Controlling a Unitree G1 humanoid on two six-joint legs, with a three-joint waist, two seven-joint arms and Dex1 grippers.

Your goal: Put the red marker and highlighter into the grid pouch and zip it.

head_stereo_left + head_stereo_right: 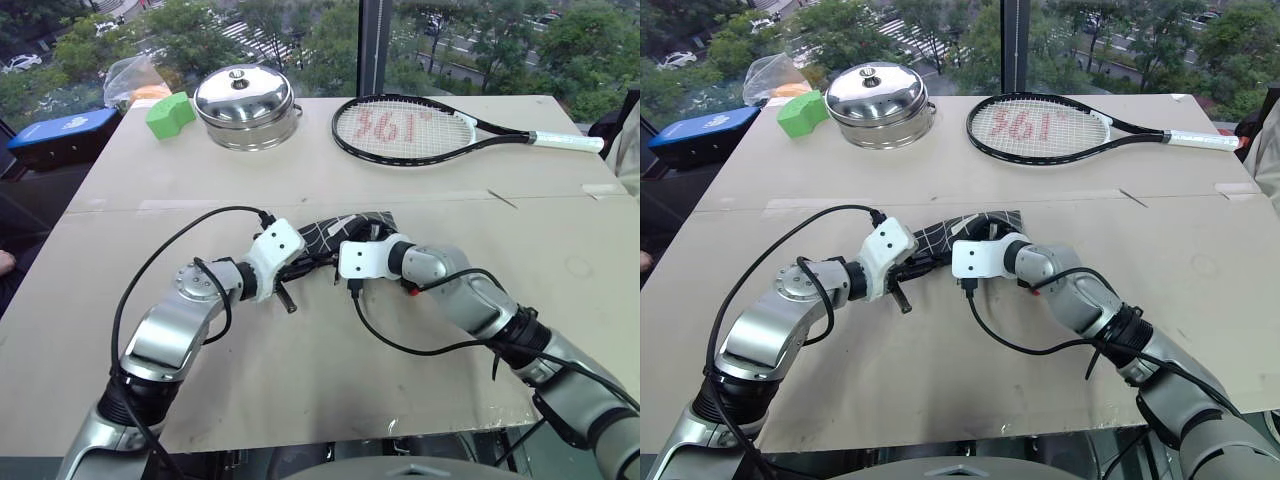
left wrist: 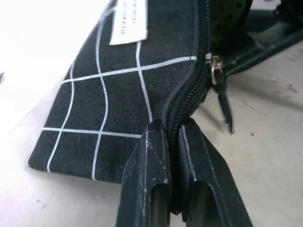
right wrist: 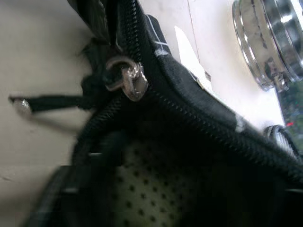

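Black fingers of the left gripper (image 2: pixel 173 156) pinched the zipper edge of the grid pouch (image 2: pixel 123 99) lying mid-table, while beyond it the right gripper (image 1: pixel 352 232), its grip unreadable, reached into the part-open mouth, so taking something out seemingly came next.

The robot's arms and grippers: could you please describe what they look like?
Both arms have silver-grey metal links with black joints. Each wrist carries a white housing, on the left arm and the right arm, with a loose black cable plugged in. The left gripper has two scuffed, tapered black fingers.
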